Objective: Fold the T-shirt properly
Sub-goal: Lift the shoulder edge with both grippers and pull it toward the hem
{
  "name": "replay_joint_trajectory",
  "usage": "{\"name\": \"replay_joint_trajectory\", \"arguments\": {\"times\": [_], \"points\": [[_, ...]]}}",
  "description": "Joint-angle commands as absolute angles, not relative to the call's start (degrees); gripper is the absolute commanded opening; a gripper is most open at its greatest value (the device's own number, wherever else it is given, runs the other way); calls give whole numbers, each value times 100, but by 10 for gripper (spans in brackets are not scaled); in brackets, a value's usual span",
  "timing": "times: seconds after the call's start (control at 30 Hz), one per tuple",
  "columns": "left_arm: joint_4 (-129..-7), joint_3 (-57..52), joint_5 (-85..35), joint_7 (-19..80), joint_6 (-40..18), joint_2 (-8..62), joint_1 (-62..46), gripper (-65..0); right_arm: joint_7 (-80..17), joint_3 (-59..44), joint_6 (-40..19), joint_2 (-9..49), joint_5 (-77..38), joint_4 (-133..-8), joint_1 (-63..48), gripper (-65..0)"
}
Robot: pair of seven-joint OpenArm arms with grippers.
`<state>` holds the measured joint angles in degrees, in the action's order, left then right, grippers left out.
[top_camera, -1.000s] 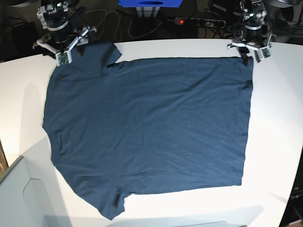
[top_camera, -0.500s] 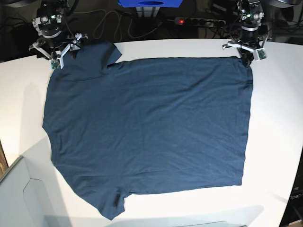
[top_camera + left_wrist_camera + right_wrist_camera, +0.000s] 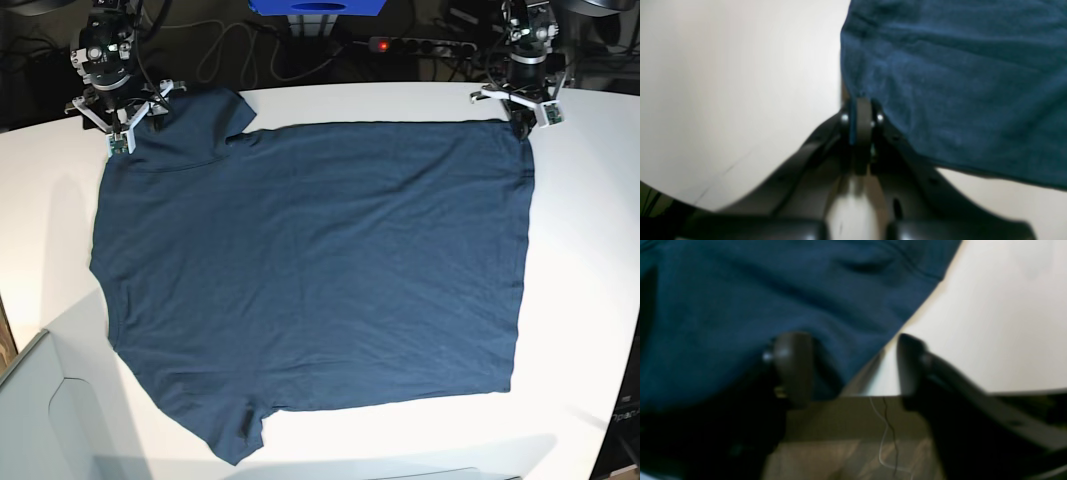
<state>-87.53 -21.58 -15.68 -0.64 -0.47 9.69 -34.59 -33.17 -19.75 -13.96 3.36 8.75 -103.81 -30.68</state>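
The dark navy T-shirt lies spread flat on the white table, hem to the right and sleeves to the left. My left gripper is at the shirt's far right hem corner. In the left wrist view the left gripper is shut, with the corner of the T-shirt pinched between its tips. My right gripper is at the far left sleeve. In the right wrist view the right gripper is open. One finger is over the T-shirt, the other over bare table at its edge.
A grey box stands at the front left corner. A blue box, a power strip and cables lie behind the table's far edge. The floor shows past that edge in the right wrist view.
Both arms shifted slightly at the far corners: the left gripper closed on the hem corner, and the right gripper came down over the sleeve. The shirt stays flat.
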Motion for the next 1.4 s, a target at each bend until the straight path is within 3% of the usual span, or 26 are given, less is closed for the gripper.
{"name": "replay_joint_trajectory", "arguments": {"times": [0.0,0.1,0.23,0.3,1.0,1.37], "points": [[-8813,-2185,-1543,40,-13,1015,-3530,-650,-3398,-2009,-1727,374,919,-10352,-3090,-369],[-8813,-2193,-1543,40,-13,1024,-3530,-650,-3512,-2308,-2097,338,919,-10114,-3037,-454],[-8813,-2193,-1543,40,-13,1024,-3530,-650,-3565,-2413,-2114,365,910,-9965,-2958,-565],[-8813,-2193,-1543,40,-13,1024,-3530,-650,-3565,-2422,-2114,365,927,-9982,-2958,-650],[-10044,-2527,-1508,40,-4,989,-3899,-650,-3547,-2431,-2114,330,901,-11987,-3169,-648],[-10009,-2475,-1499,48,-4,1015,-3275,-650,-3662,-2396,-2123,365,901,-11864,-1965,-648]]}}
